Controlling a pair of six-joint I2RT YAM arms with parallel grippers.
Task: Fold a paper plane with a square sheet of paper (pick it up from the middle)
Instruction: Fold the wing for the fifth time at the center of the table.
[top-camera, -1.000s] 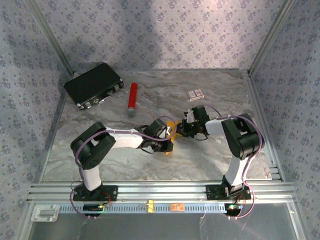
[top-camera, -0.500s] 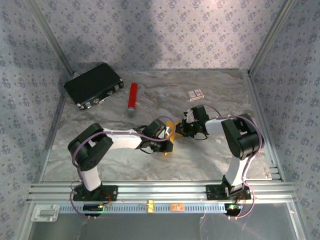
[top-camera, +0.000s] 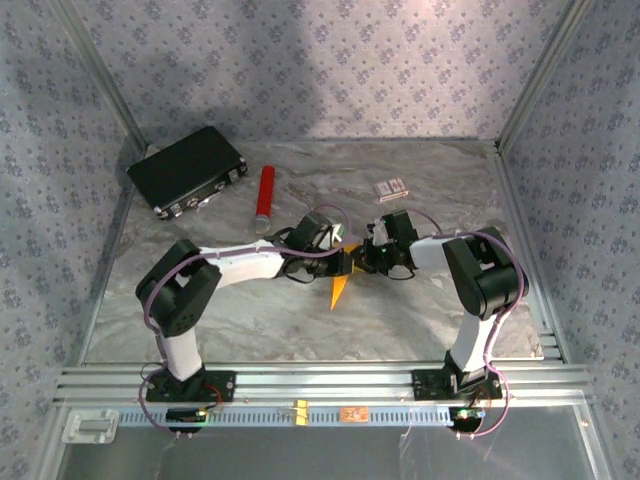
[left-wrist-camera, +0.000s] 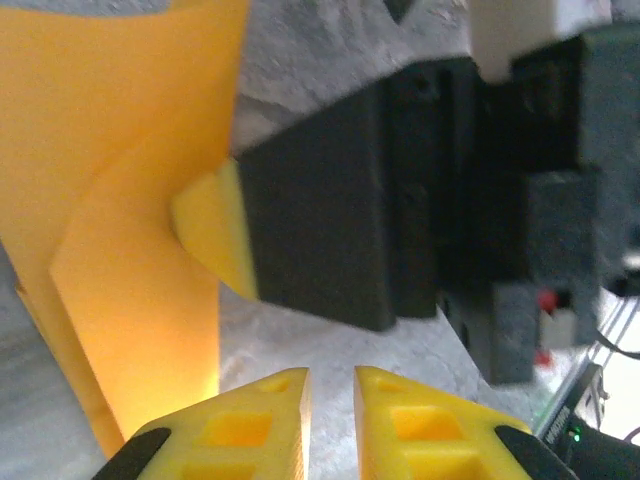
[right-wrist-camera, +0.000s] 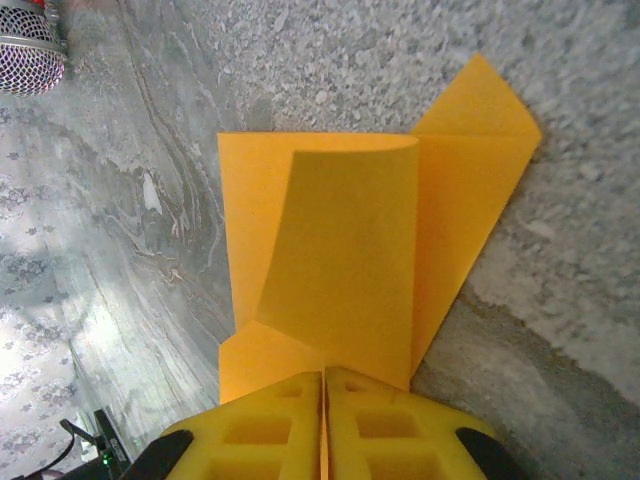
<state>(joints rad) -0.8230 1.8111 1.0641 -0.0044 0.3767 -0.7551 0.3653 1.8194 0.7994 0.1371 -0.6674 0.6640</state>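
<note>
My right claw is pressed together, pinching the near edge of the paper. From that wrist, the paper spreads away from my fingertips over the surface. There is a flat layer underneath and a flap on top that curls over in a rounded fold at its far edge. A pointed corner juts out on the right side, and the paper is a plain orange-yellow.

My left claw has its fingers a narrow gap apart, with nothing between them. Seen from its wrist, the black body of my right claw is just ahead, with one yellow finger laid against the paper. The paper rises at the left of that view with a slanted crease across it. Its lower edge comes down just beside my left claw's finger, and I cannot tell whether they touch.

From above, my two claws meet almost tip to tip near the middle of the surface. A narrow point of the paper sticks out beneath them toward the near edge.

Farther out, a red cylinder lies beyond my left claw, its mesh end pointing toward me. A black case sits in the far left corner, just beside the cylinder. A small box rests beyond my right claw. All three are well apart from the paper.
</note>
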